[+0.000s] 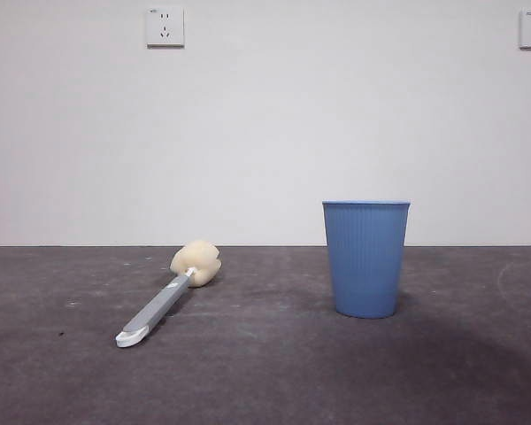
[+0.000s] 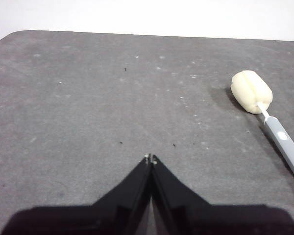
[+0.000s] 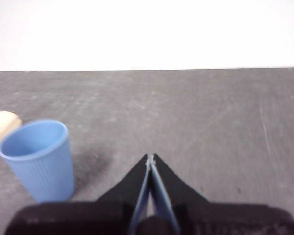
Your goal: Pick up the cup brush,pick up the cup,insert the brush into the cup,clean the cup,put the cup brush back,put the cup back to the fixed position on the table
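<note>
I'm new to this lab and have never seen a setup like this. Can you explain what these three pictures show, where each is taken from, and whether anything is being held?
This is a robot with two arms at a table, each ending in a gripper with two black jaws. One picture comes from a low camera looking level across the table. It shows the cup brush lying flat, its cream sponge head farther back and its white tip nearer the camera. Apart from it stands the blue cup, upright and empty.

The other two pictures come from cameras on the arms' wrists. In the left wrist view, the left gripper rises from the bottom edge, jaws shut, with the brush off to one side. In the right wrist view, the right gripper is also shut, with the cup nearby.

Nothing is held; both grippers hang over bare table.
</note>
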